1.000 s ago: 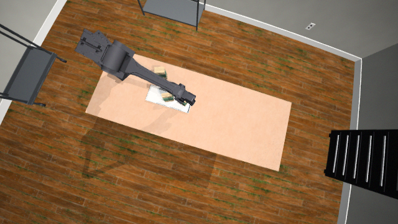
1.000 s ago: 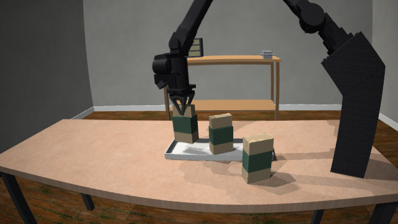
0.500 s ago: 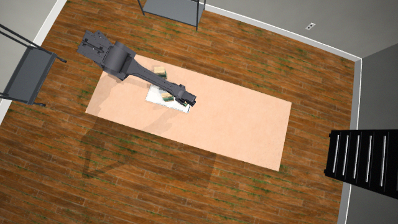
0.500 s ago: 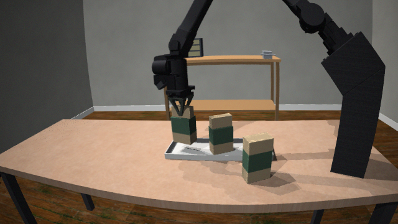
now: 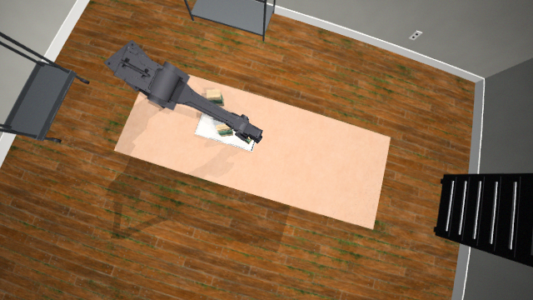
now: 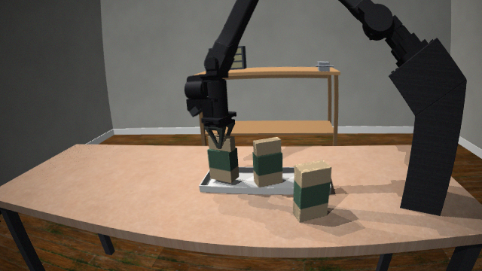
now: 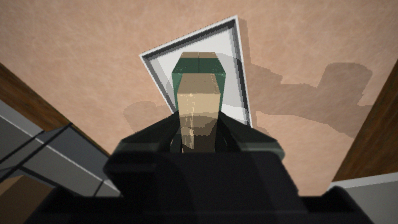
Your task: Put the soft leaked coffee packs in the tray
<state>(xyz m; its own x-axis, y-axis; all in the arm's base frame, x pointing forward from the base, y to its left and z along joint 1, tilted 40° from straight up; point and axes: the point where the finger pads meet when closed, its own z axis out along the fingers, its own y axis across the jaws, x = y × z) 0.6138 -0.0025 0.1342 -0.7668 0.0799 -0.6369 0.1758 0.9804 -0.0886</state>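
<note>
Three tan coffee packs with green bands are on the table. My gripper (image 6: 220,142) is shut on the top of one pack (image 6: 223,159), upright at the left end of the white tray (image 6: 246,182); whether its base touches the tray floor I cannot tell. The wrist view shows this pack (image 7: 199,97) between my fingers over the tray (image 7: 200,75). A second pack (image 6: 267,162) stands upright in the tray's middle. The third pack (image 6: 312,190) stands on the table in front of the tray's right end. From above, the tray (image 5: 225,131) lies under my arm.
My arm's dark base column (image 6: 429,135) stands on the table's right side. A wooden shelf unit (image 6: 279,102) stands behind the table. The table's curved front edge runs close below the third pack.
</note>
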